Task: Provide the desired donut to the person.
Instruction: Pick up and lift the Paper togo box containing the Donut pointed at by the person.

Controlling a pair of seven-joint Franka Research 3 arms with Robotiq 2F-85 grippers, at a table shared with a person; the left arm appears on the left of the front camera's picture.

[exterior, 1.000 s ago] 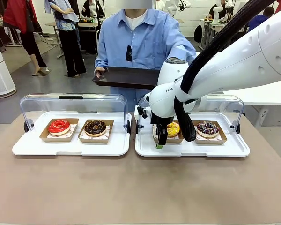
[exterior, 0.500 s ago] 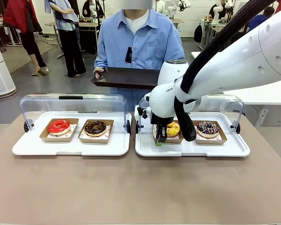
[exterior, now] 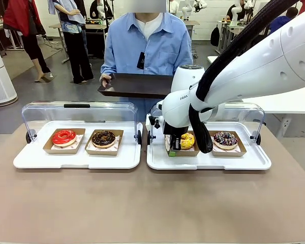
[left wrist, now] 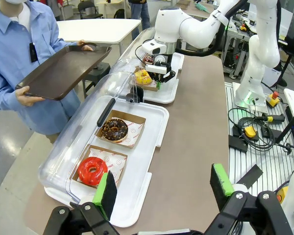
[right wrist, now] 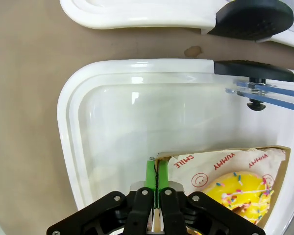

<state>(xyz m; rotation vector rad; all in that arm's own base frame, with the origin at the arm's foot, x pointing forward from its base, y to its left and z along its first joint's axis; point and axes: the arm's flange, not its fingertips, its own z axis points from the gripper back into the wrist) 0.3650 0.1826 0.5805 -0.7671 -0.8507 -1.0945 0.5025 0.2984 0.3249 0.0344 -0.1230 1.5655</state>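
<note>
The near tabletop point(exterior: 142, 203) is lying open. Raised clear lids point(exterior: 79, 114) are standing between it and the person point(exterior: 147, 46); the right arm point(exterior: 254, 66) is seemingly crowding the right tray point(exterior: 244, 161).

Bright, even, sharp indoor light

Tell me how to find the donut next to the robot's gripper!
Find the white tray on the right, under the big white arm. Two donuts sit there in card boats, and the right gripper pinches the left boat. Its donut is bright yellow; the neighbour is dark with sprinkles.
</note>
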